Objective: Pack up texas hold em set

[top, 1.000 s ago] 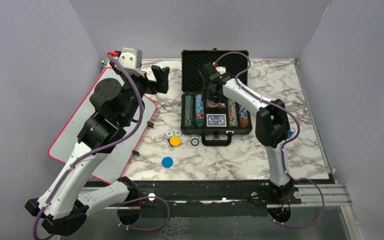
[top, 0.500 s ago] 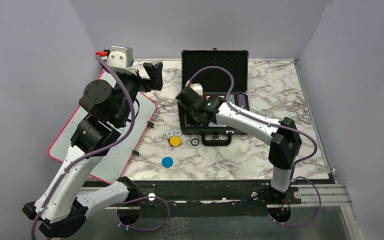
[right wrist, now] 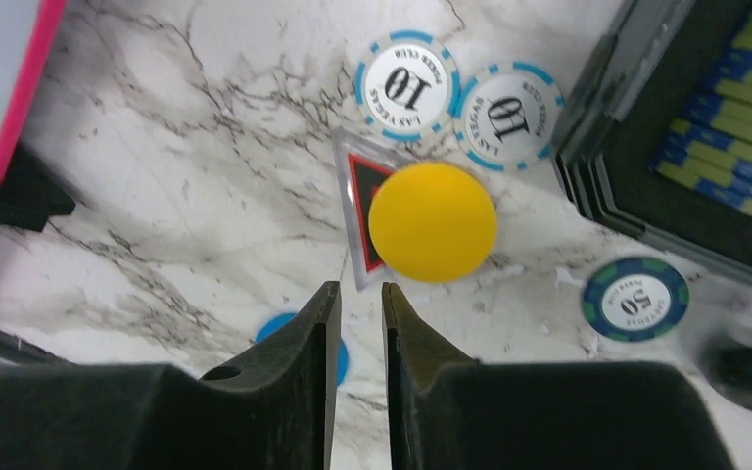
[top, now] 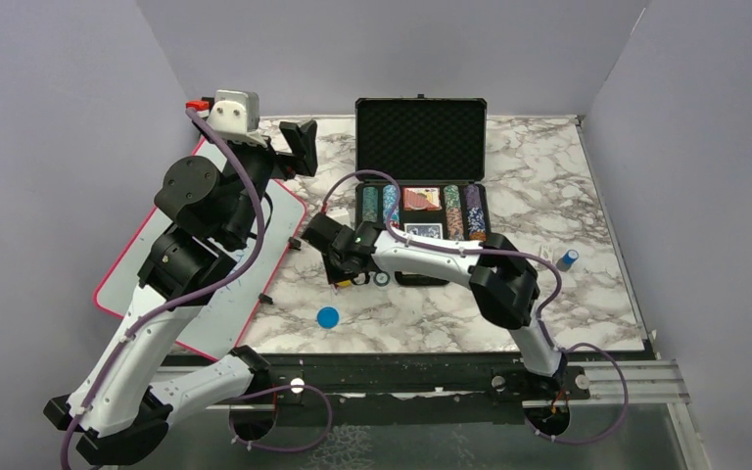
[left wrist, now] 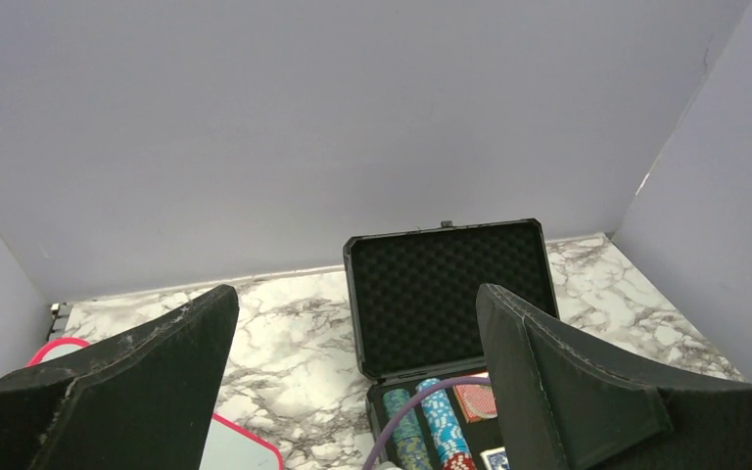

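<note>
The black briefcase (top: 421, 137) lies open at the table's back, with chip rows (top: 380, 206) and card decks (top: 422, 200) in its tray. In the left wrist view the briefcase's (left wrist: 450, 294) foam lid faces me. My right gripper (right wrist: 360, 286) hovers low over the marble, jaws nearly together with nothing between them. Just beyond its tips lie a yellow button (right wrist: 433, 222) on a clear red-and-black triangle (right wrist: 357, 201), two white "10" chips (right wrist: 409, 86), a dark "50" chip (right wrist: 635, 299) and a blue button (right wrist: 341, 360). My left gripper (top: 305, 147) is raised and open.
A red-edged whiteboard (top: 166, 264) lies at the left under my left arm, with small black pieces (top: 295, 243) by its edge. A small blue-capped object (top: 568, 259) stands right of the case. Grey walls close in the table on three sides.
My right arm swung out of the briefcase to the front left, down over the loose buttons, and its jaws closed. The left arm drew back slightly, then held still.
</note>
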Robot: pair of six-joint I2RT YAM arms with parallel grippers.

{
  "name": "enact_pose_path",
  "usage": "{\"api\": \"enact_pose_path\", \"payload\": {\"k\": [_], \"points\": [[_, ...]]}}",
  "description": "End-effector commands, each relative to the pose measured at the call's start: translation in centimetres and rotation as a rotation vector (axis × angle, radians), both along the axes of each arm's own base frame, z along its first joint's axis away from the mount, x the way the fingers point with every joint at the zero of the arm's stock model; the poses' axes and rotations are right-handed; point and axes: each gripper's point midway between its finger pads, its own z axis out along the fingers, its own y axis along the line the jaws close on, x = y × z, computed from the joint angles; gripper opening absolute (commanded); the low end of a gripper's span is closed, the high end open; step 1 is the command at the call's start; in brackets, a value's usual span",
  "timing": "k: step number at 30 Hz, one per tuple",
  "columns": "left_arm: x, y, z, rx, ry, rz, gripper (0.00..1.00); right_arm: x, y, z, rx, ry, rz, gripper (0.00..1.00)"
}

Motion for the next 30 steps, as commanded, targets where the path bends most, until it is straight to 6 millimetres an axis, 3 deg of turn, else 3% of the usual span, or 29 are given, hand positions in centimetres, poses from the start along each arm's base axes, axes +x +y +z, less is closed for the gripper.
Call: {"api": "enact_pose_path", "payload": {"k": [1,5,11,19,30], "points": [[0.1,0.5,0.4,-0.003,-0.011,0.023,0.94,1.7,3.2,0.3,0.074,-0.048,-0.003,0.24],[0.1,0.5,0.2,0.002,-0.005,0.028,0.94,2.2,3.8,-1.1,0.047,-0.043,-0.010,0.19],[0.1,0.7,0.0,0.008,0.000,0.035,0.94,2.4,2.8,-3.1,-0.021,-0.028,-0.055,0.21],[0.2,0.5,-0.1,0.009,0.003,0.032,0.94,2.6,0.6,-4.2,-0.139,-0.032,-0.103,0.51],[0.2,0.7,-0.1,0.009,0.001,0.035,0.94,2.8,-0.6,-4.7,-0.220,-0.042,-0.100,0.74]]}}
